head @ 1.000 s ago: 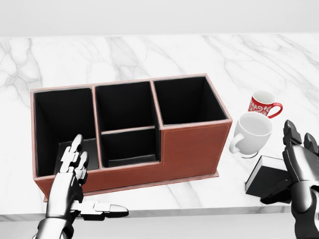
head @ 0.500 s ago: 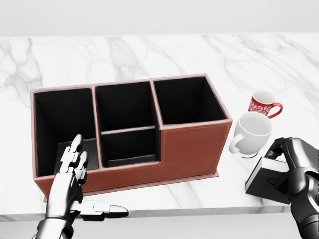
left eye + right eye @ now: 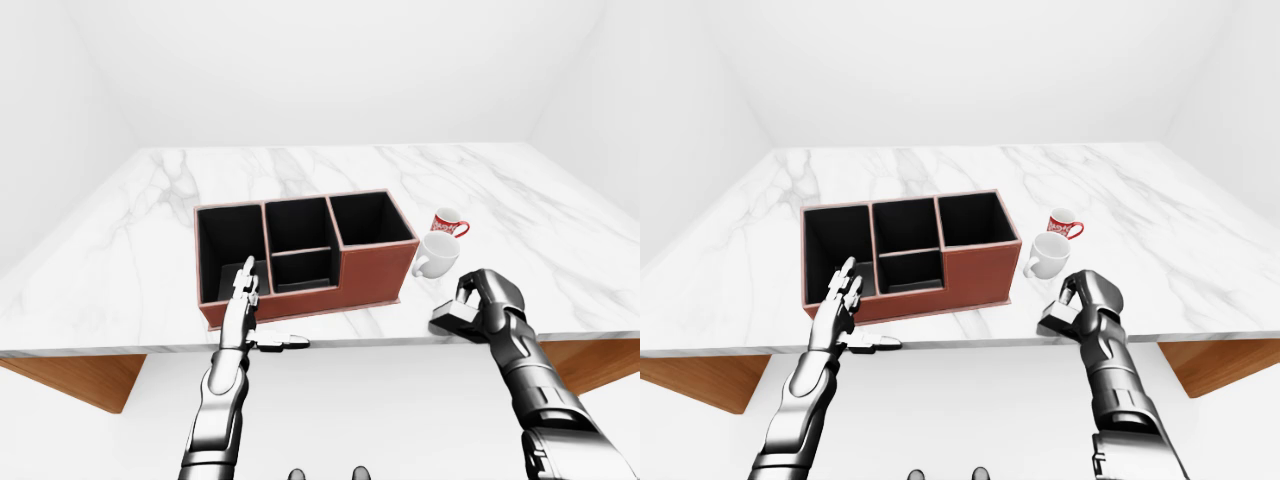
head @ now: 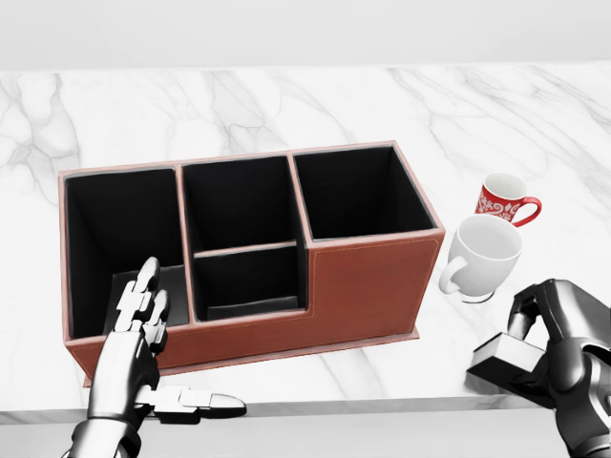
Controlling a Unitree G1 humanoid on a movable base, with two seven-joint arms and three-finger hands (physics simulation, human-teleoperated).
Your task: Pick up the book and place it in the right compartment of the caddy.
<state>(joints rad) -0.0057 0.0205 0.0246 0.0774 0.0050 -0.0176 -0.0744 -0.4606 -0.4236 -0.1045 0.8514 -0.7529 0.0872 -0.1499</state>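
The dark book (image 4: 503, 359) is at the lower right of the head view, by the counter's edge and tilted. My right hand (image 4: 531, 329) is shut on it, with the fingers curled over its top edge. I cannot tell whether it is off the marble. The red-brown caddy (image 4: 372, 279) with black insides stands in the middle. Its right compartment (image 4: 358, 191) holds nothing. My left hand (image 4: 143, 329) is open at the lower left, upright in front of the caddy's left compartment, thumb pointing right.
A white mug (image 4: 487, 250) stands just above the book, right of the caddy, and a red patterned mug (image 4: 504, 198) is beyond it. The marble counter (image 4: 286, 105) ends along the bottom of the head view. Bare marble lies above and around the caddy.
My right hand's fingers have curled from open to shut over the book, which has tipped and shifted slightly. My left hand and the caddy have not moved.
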